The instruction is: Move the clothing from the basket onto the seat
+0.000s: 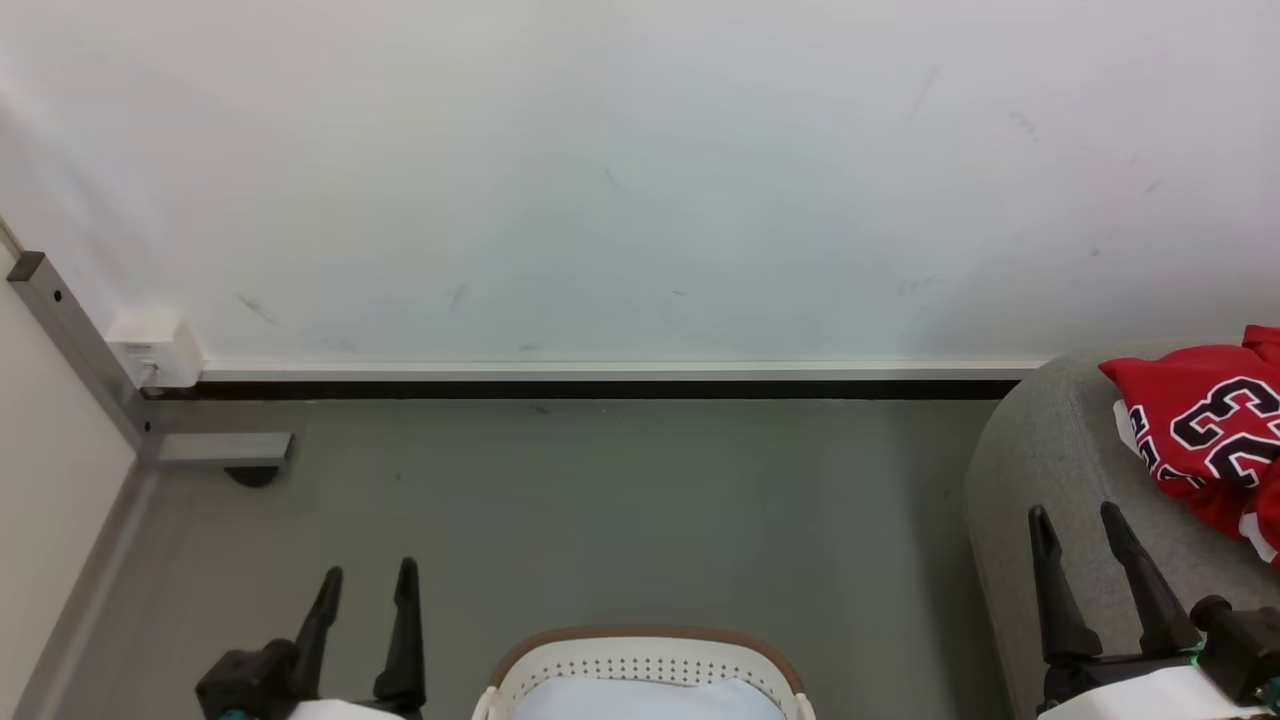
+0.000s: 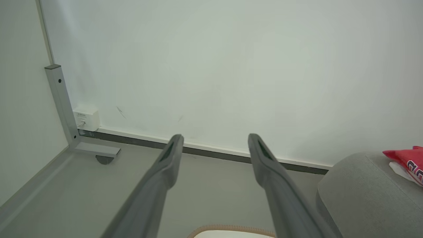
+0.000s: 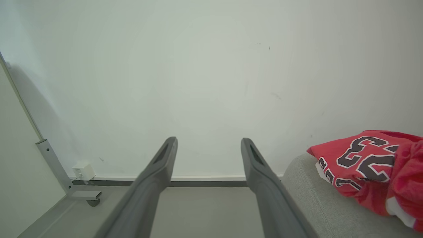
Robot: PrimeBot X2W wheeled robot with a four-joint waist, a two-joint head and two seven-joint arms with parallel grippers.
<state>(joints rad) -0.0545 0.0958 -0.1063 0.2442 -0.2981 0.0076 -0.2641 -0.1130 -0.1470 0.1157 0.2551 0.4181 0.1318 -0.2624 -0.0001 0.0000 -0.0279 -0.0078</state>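
Head view first: how many claws do we count?

Two. Our left claw (image 1: 368,572) hangs over the floor (image 1: 600,500), left of the basket (image 1: 640,636). Our right claw (image 1: 1075,512) shows against the seat (image 1: 1020,470). Both are spread wide and grasp nothing.

And the task's things?

One basket, between our claws at the bottom edge. We see only its far brown rim, its holed wall and a pale inside. One grey seat at the right, apart from the basket.

Where is the clothing (image 1: 1200,420)?

One red heap lies on the seat, near our right claw and not touching it. We read one outlined number. The right wrist view shows a second red fold beside it, but we cannot tell how many jerseys there are.
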